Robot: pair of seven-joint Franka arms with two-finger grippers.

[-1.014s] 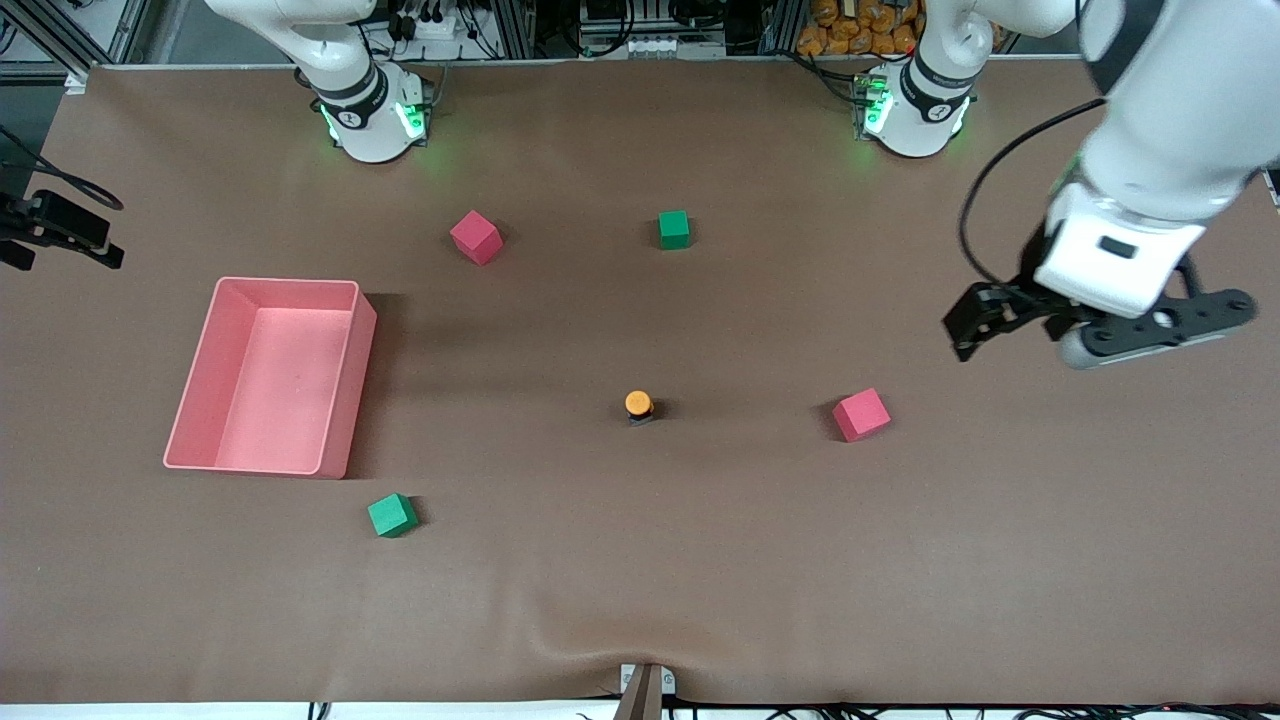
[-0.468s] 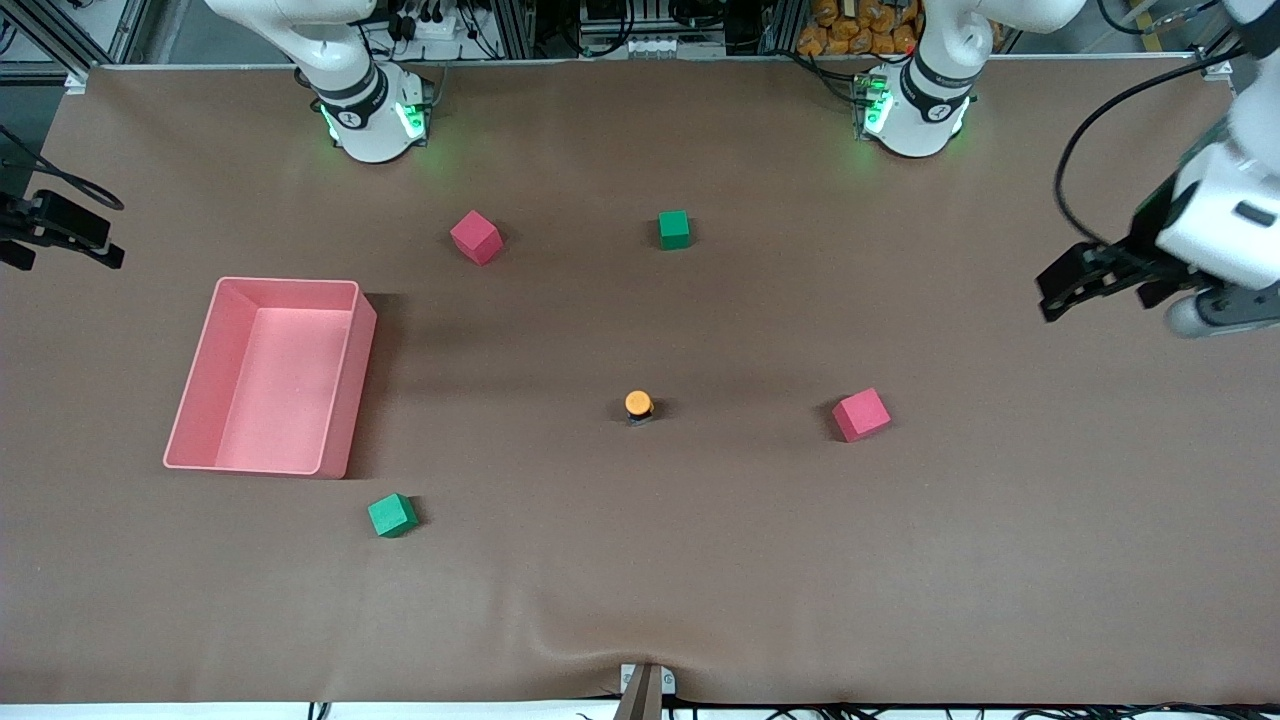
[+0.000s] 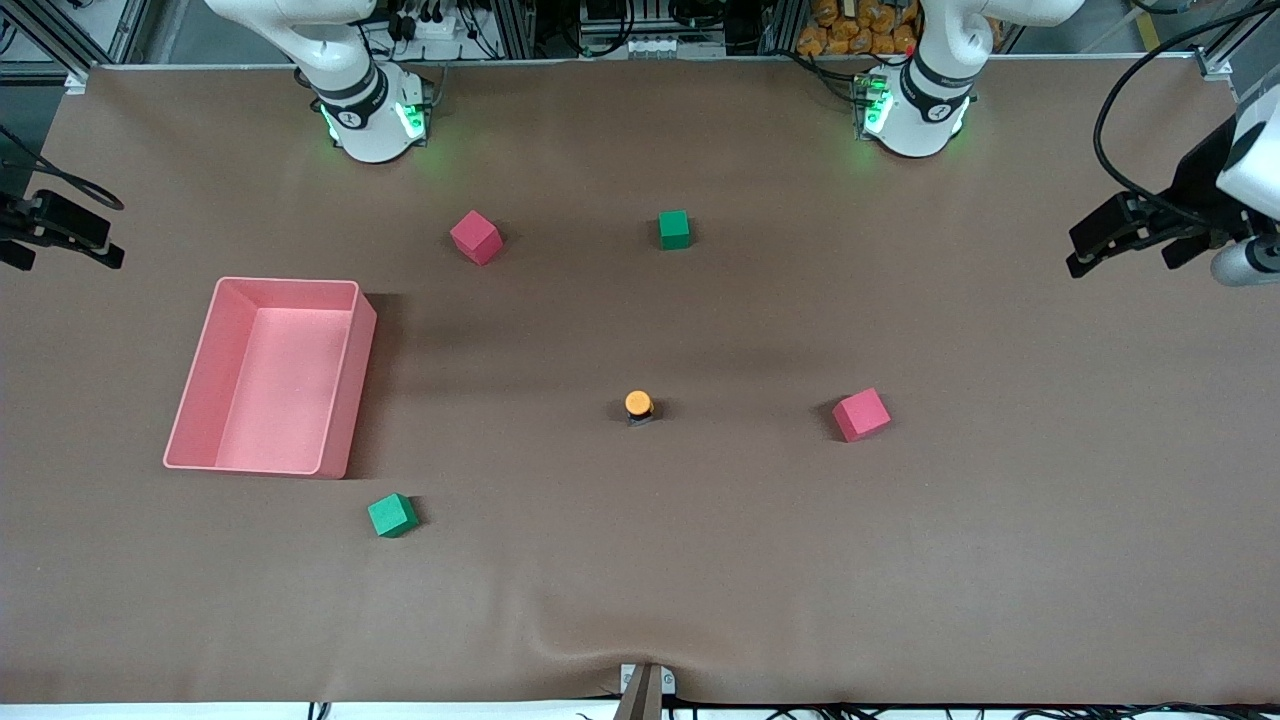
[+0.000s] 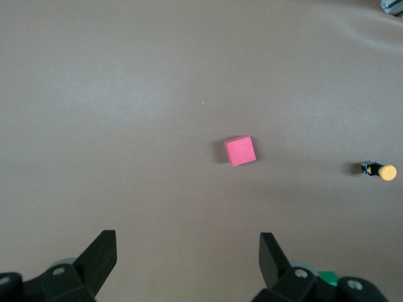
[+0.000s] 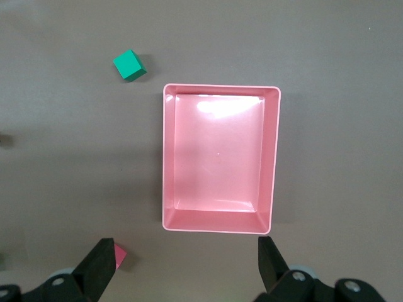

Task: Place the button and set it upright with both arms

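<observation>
Button (image 3: 639,405) stood upright mid-table, a red cube (image 3: 861,414) at its three o'clock. Left gripper (image 3: 1120,236) hung over the table's right side, jaws spread, empty. Right gripper (image 5: 186,267), apparently above the pink bin (image 5: 273,157), jaws spread too.

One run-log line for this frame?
button: upright, free | left gripper: open, over table's right side | right gripper: open, over pink bin
</observation>
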